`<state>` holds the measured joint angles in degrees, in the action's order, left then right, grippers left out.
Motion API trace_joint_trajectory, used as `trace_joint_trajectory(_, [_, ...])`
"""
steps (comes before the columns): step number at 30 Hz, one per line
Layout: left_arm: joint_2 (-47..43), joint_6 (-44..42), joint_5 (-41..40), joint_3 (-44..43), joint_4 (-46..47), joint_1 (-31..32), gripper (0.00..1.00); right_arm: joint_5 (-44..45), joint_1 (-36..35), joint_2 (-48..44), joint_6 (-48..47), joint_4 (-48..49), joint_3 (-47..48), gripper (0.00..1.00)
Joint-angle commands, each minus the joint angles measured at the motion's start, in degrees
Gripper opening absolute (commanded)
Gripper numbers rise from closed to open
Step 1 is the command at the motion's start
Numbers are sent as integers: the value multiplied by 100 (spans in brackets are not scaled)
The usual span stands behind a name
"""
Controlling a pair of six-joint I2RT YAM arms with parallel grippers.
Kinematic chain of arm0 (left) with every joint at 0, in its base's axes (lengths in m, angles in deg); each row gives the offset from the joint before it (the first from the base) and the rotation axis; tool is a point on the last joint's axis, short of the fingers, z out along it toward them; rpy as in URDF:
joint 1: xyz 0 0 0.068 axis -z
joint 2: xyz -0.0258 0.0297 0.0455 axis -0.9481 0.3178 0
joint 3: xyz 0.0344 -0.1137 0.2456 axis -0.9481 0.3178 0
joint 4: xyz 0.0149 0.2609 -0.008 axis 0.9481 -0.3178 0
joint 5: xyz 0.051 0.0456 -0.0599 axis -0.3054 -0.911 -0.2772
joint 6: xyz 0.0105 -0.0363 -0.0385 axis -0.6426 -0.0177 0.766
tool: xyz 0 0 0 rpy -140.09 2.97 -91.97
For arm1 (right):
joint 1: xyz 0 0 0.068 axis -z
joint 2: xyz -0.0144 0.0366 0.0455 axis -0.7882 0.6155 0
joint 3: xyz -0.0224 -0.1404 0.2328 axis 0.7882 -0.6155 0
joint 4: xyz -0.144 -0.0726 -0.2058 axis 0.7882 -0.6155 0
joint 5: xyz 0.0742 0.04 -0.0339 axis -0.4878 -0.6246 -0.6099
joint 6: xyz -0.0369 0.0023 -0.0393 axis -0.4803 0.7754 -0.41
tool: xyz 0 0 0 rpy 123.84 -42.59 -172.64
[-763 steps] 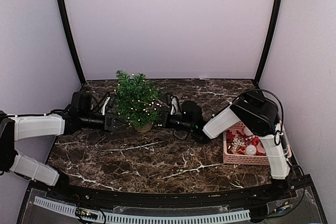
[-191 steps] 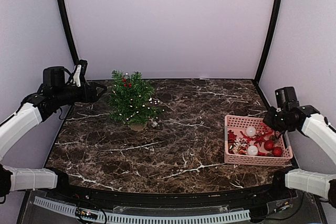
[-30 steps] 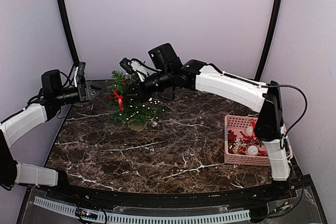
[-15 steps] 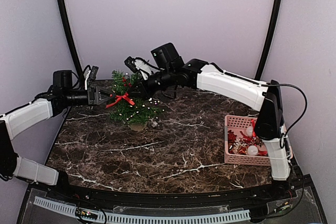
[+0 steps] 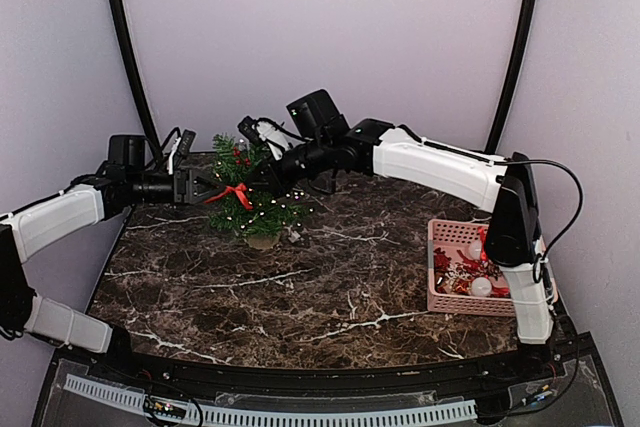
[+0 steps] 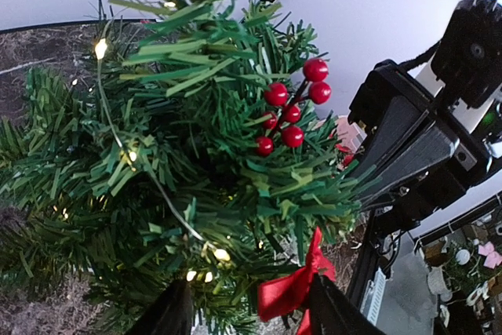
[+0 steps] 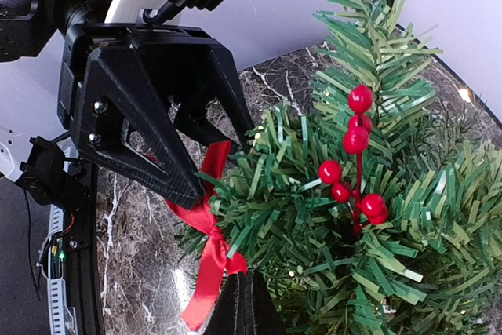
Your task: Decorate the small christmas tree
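- A small Christmas tree (image 5: 255, 197) is seen standing upright in its tan pot a little left of centre on the dark marble counter (image 5: 330, 287), flanked by two robot arms.
- The left pincer (image 5: 210, 188) is held level at the tree's left side, its two black fingers (image 7: 149, 162) spread wide apart, with nothing clamped between them.
- A red bow (image 7: 205, 249) is pictured hanging at the edge of the branches, just beside the lower finger of the left pincer; whether the two touch cannot be told.
- The right pincer (image 5: 250, 137) is stretched in to the tree's upper branches from the right. Only a dark fingertip is shown at the bottom of its own camera's view, and the pincer is shut.
- A sprig of red berries (image 6: 292, 111) is set among the upper branches, and small warm lights (image 6: 100, 49) are strung through the needles.
- A pink basket (image 5: 432, 267) holding red and white baubles (image 5: 480, 287) is placed at the counter's right side, well apart from the tree.
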<state>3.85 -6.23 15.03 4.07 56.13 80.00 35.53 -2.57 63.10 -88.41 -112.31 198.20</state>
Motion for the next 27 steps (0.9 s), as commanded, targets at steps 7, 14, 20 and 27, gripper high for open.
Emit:
trace_joint_trajectory(7, [-252, 281, 296, 100, 633, 18, 37, -95, 27, -174, 96, 348, -119, 0])
trace_joint_trajectory(14, [-250, 508, 535, 196, 983, 18, 19, -78, 27, -190, 105, 396, -111, 0])
trace_joint_trajectory(20, [-250, 518, 600, 197, 1040, 17, 0, -77, 27, -296, 161, 564, -259, 0])
trace_joint_trajectory(27, [-434, 308, 234, 229, 1008, 8, 0, -137, 18, -362, 209, 702, -392, 0])
